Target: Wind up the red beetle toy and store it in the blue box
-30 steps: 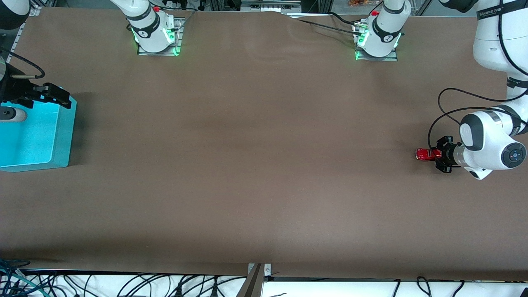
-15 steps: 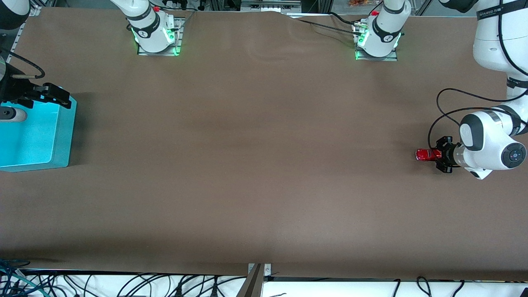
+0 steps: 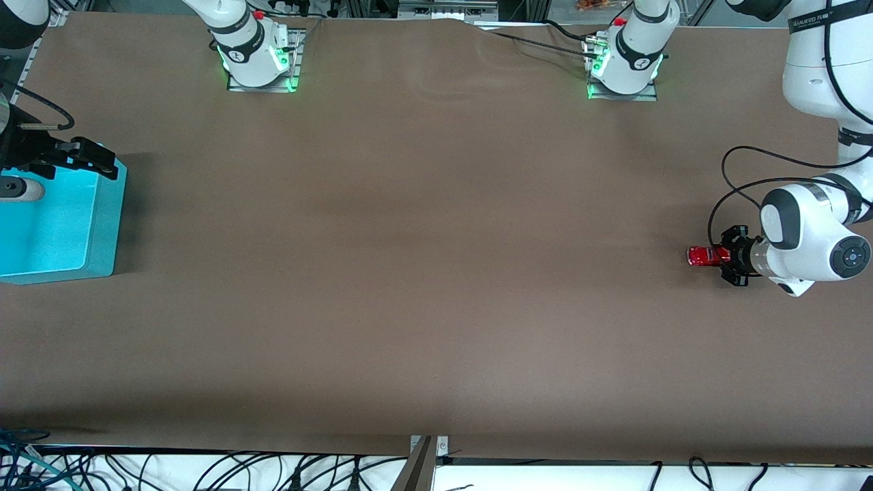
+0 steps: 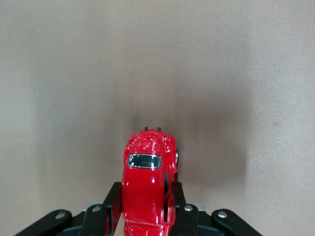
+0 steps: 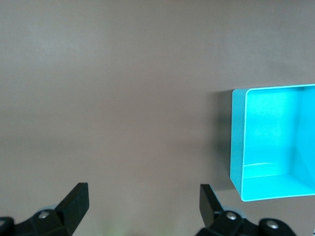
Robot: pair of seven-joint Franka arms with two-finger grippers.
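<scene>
The red beetle toy [image 3: 701,256] is a tiny glossy red car near the left arm's end of the table. My left gripper [image 3: 717,256] is shut on its sides and holds it level, low at the table surface. In the left wrist view the toy [image 4: 144,172] sits between the black fingers [image 4: 112,204], its nose pointing away from the gripper [image 4: 146,199]. The blue box [image 3: 104,225] stands at the right arm's end of the table. My right gripper [image 3: 15,187] hangs up in the air by the box, open and empty [image 5: 142,204]; the box [image 5: 238,142] shows empty beside it.
Both arm bases [image 3: 258,65] stand along the table's farthest edge. A black cable [image 3: 740,184] loops beside the left wrist. The brown table top [image 3: 423,259] stretches bare between the toy and the box.
</scene>
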